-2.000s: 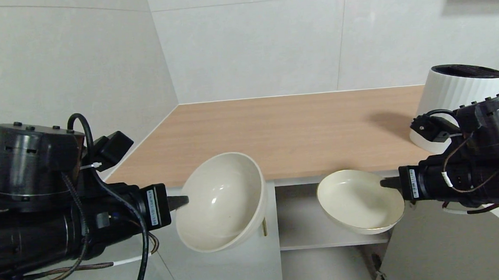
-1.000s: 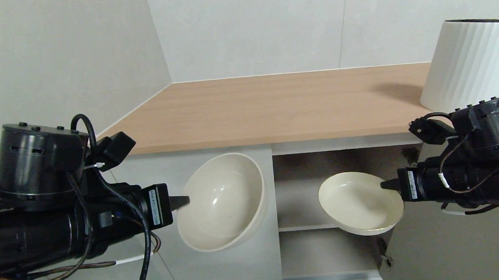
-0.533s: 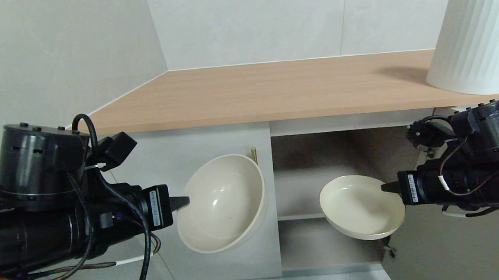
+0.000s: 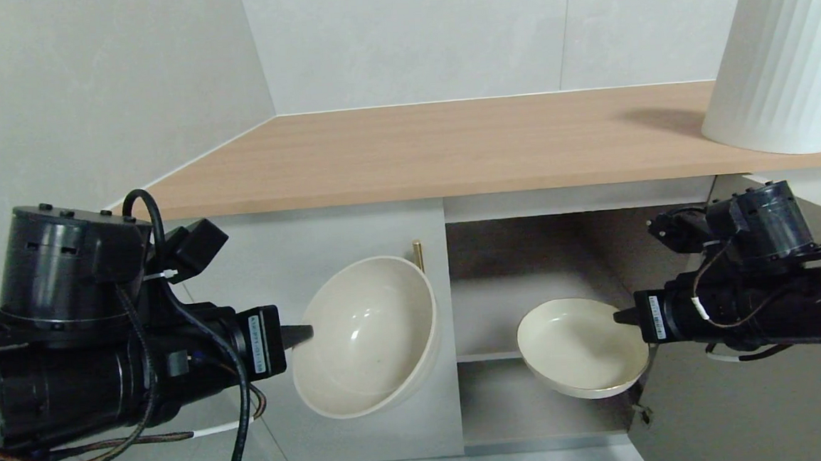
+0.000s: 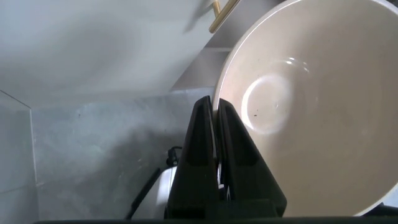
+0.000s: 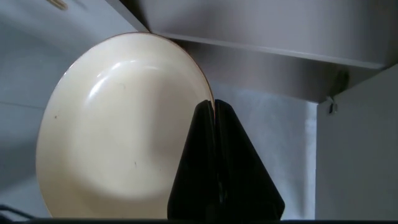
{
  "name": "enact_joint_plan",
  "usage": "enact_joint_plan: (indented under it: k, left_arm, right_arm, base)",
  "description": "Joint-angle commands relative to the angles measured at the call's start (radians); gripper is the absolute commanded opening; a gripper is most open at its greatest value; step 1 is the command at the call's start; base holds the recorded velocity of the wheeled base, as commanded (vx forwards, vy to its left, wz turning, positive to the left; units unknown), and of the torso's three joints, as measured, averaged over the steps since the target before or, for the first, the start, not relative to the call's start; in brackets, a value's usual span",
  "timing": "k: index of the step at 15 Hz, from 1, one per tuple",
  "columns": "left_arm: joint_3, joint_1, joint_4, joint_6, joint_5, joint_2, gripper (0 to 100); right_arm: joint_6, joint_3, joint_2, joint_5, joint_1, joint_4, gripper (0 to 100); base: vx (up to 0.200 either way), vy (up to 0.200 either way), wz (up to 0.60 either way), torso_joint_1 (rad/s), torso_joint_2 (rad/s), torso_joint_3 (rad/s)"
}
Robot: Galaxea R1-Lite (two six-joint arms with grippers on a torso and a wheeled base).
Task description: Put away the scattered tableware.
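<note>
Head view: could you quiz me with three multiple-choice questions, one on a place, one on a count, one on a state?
1. Where does the white ribbed container stand?
A. on the wooden countertop
B. on a chair
C. in a sink

2. How many cream bowls are held up?
A. one
B. two
C. four

3. The left end effector is:
A. open and empty
B. shut on the deep bowl's rim
C. shut on a spoon

1 A: it sits there, far right.
2 B: the deep bowl in the left end effector, the shallow bowl in the right end effector.
3 B: it clamps that rim.
</note>
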Motion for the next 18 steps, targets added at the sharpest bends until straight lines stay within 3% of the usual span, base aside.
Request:
enact_joint_plan:
  k: [1, 6, 9, 18]
  left_arm:
    - [0.000, 0.000, -0.001, 0.000, 0.000, 0.004, 0]
    - [0.000, 0.000, 0.001, 0.000, 0.000, 0.010, 0]
    - [0.001, 0.000, 0.001, 0.000, 0.002, 0.010, 0]
    - [0.003, 0.000, 0.001, 0.000, 0.002, 0.018, 0]
  right_arm:
    - [0.001, -0.002, 0.117, -0.003, 0.001, -0.036, 0]
    - [0.012, -0.008, 0.384, -0.110, 0.001, -0.236, 0]
    - [0.109, -0.049, 0.551, -0.154, -0.012, -0.401, 0]
    - [0.149, -0.293, 0.788, -0.363, -0.067, -0.469, 0]
  base:
    - [0.000, 0.000, 0.00, 0.000, 0.00, 0.000]
    - [0.000, 0.000, 0.00, 0.000, 0.00, 0.000]
    - [0.000, 0.000, 0.00, 0.000, 0.00, 0.000]
    - [0.000, 0.000, 0.00, 0.000, 0.00, 0.000]
